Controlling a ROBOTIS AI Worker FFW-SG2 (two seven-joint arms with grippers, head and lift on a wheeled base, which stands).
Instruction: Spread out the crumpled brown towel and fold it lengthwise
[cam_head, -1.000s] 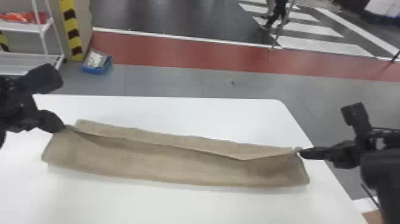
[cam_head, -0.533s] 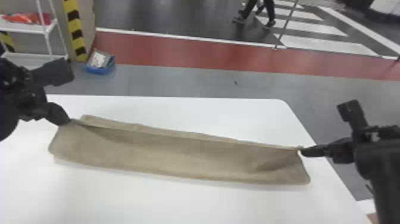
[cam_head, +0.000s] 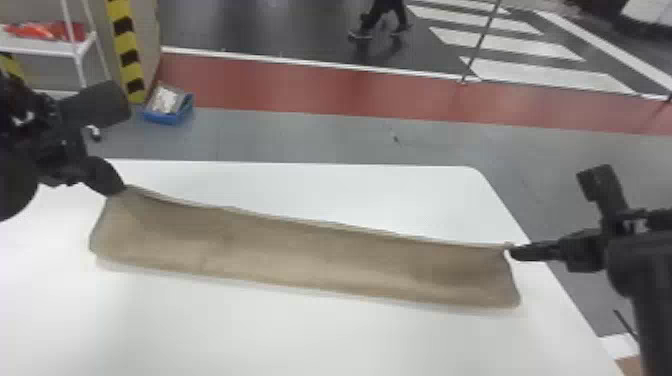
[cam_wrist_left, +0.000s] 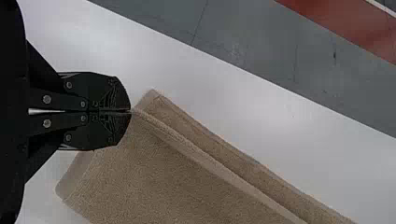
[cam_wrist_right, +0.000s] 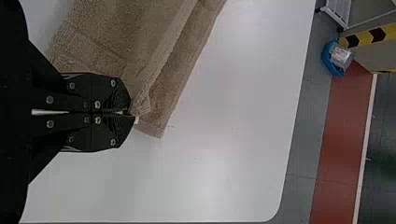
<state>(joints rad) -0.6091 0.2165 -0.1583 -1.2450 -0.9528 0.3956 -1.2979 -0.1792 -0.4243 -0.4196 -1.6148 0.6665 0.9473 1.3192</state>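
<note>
My left end effector (cam_head: 121, 189) and right end effector (cam_head: 512, 252) each pinch a corner of the brown towel (cam_head: 310, 260) on the white surface (cam_head: 350, 187); I can't see between their tips. A blue tray (cam_head: 167, 118) sits beyond.
</note>
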